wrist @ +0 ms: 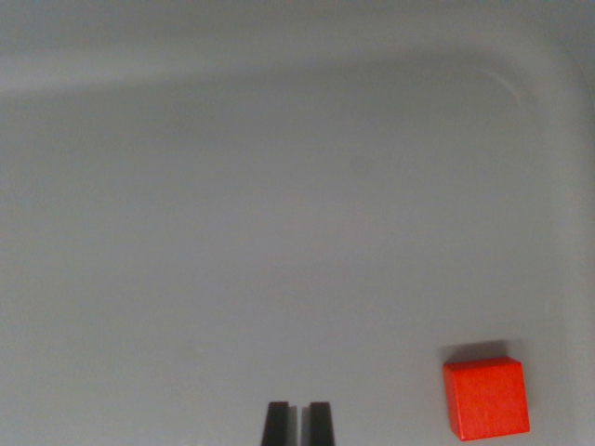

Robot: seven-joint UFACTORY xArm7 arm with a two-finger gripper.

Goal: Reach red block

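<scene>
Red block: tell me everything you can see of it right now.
The red block is a small, matte, uniformly red cube-like piece with crisp edges. It lies flat on the pale grey surface at the wrist view's lower right, slightly rotated and casting a shadow behind it. Nothing touches it; the gripper is off to its left, jaws nearly together.

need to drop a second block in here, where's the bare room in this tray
Nearly all of the grey tray floor is bare: the whole stretch from the curved far wall down to the gripper, and everything on the wrist view's left. The only occupied spot is the bottom right corner, where the red block sits, clear of the nearly closed jaws.
</scene>
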